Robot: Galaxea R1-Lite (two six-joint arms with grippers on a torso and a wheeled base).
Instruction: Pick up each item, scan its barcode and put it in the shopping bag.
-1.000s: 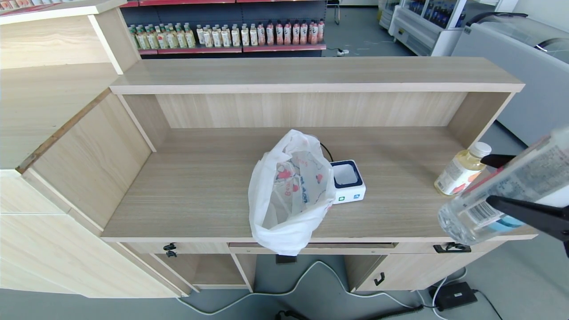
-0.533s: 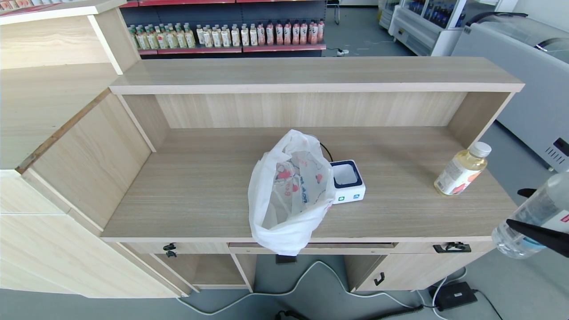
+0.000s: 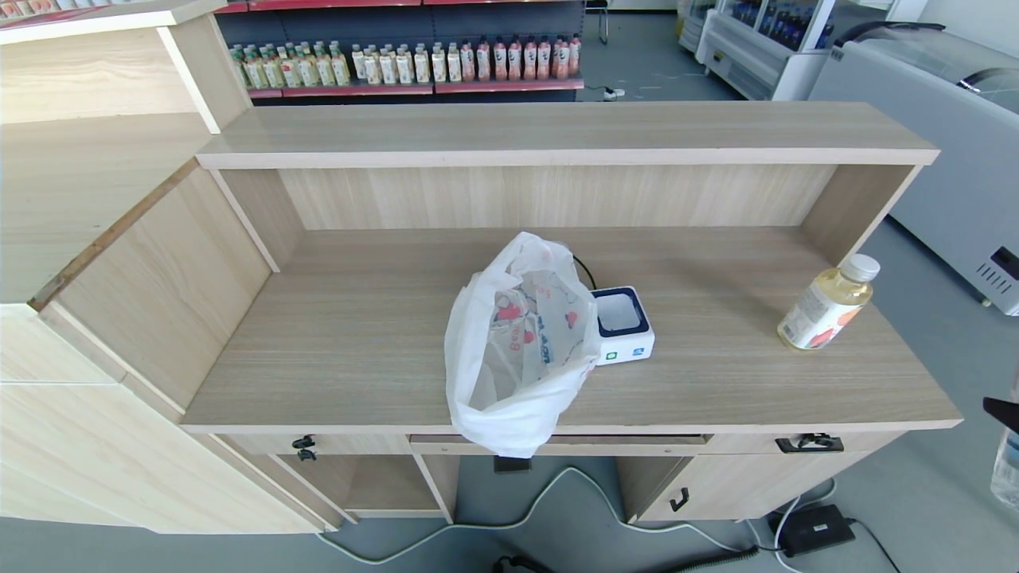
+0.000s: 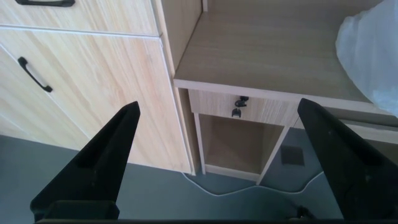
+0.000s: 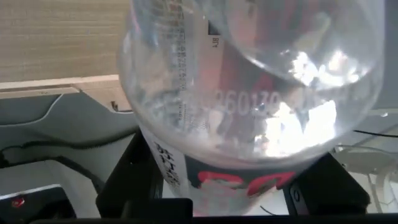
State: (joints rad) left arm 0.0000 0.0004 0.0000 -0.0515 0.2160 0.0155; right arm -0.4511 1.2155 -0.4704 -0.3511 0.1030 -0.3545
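A white shopping bag (image 3: 517, 350) stands open at the counter's front middle, with nothing inside. Just right of it sits the white barcode scanner (image 3: 623, 322). A bottle of yellow drink (image 3: 828, 306) stands near the counter's right end. My right gripper (image 5: 230, 186) is shut on a clear water bottle (image 5: 249, 93); in the head view this bottle (image 3: 1007, 469) hangs low, off the counter's right front corner. My left gripper (image 4: 214, 168) is open and holds nothing, low in front of the counter's left end, with the bag (image 4: 373, 50) off to one side.
The wooden counter (image 3: 716, 390) has a raised back shelf and side walls. Drawers with black handles (image 3: 808, 443) and cables on the floor lie below its front edge. A taller cabinet (image 3: 80, 239) adjoins on the left.
My right gripper has carried the clear water bottle down and to the right, from beside the counter's right end to the head view's edge. Everything on the counter stays put.
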